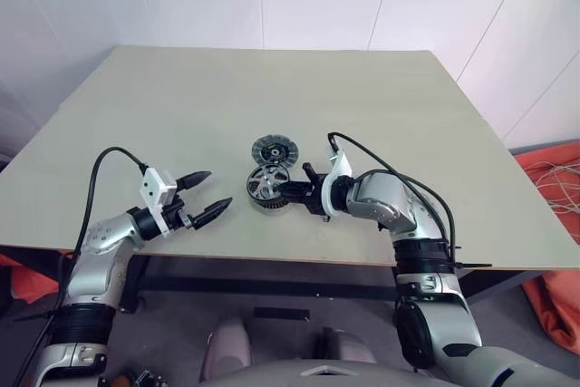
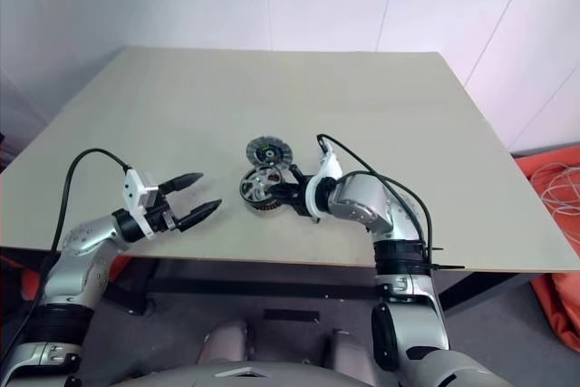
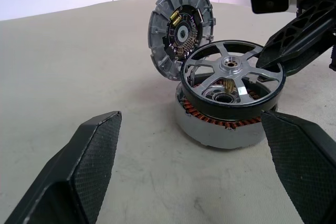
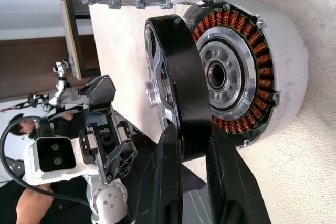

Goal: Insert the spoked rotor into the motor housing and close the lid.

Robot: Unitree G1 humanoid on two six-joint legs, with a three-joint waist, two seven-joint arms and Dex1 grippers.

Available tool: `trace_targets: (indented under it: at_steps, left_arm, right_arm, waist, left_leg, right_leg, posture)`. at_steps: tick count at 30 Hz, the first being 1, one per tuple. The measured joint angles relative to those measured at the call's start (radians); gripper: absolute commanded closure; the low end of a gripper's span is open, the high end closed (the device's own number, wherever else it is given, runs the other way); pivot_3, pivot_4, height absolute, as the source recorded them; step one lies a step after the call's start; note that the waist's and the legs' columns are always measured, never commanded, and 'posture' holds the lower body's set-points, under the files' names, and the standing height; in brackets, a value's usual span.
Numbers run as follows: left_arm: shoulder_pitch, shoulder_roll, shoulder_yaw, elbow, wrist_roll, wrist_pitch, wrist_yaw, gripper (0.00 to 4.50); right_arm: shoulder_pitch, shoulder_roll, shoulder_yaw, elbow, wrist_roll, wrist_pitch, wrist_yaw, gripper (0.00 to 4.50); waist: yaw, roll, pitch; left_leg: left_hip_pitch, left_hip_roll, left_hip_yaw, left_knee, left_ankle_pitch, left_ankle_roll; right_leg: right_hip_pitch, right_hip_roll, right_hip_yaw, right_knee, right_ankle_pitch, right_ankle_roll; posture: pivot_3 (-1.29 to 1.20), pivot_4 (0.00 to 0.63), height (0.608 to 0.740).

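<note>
two motor parts sit together near the middle of your table (image 1: pixel 272 97), a little toward its front edge. in the left eye view the lid (image 1: pixel 271 149) lies just behind the motor housing (image 1: pixel 268 197), on the far side from you. your right gripper (image 1: pixel 292 191) reaches in from the right, its fingers clamped on the rim of the spoked rotor (image 1: pixel 267 184), which rests tilted over the housing. your left gripper (image 1: pixel 203 194) hangs over the front edge to the left, well apart from the parts, with its fingers spread wide and nothing between them.

the right eye view gives you the same layout: lid (image 2: pixel 265 149) behind, motor housing (image 2: pixel 260 200) in front, right gripper (image 2: pixel 283 193) on the rotor, left gripper (image 2: pixel 194 197) apart and open.

in the left wrist view your two left fingers (image 3: pixel 79 177) frame the parts. the spoked rotor (image 3: pixel 232 77) sits on top of the motor housing (image 3: pixel 220 127), tilted, with copper windings showing under its black rim. the lid (image 3: pixel 181 29) stands on edge, leaning against the housing. a right finger (image 3: pixel 302 35) meets the rotor's rim.

in the right wrist view your right fingers (image 4: pixel 223 182) pinch the rotor's black rim (image 4: pixel 184 77) edge-on. the motor housing (image 4: pixel 273 56) faces you with its copper windings and silver centre open, and the rotor only partly covers it. a person's hand (image 4: pixel 31 205) shows beyond the table's edge.
</note>
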Motion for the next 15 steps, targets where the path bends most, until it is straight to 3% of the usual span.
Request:
trace_targets:
  at_steps: [15]
  left_arm:
    - [0.001,0.0,0.0,0.0,0.0,0.0,0.002,0.0]
  right_arm:
    - [0.0,-0.034,0.046,0.021,0.001,-0.022,0.041,4.2]
  waist:
    - [0.0,0.0,0.0]
  left_leg:
    - [0.0,0.0,0.0,0.001,0.0,0.0]
  right_leg:
    - [0.0,0.0,0.0,0.0,0.0,0.0]
  posture:
    - [0.0,0.0,0.74]
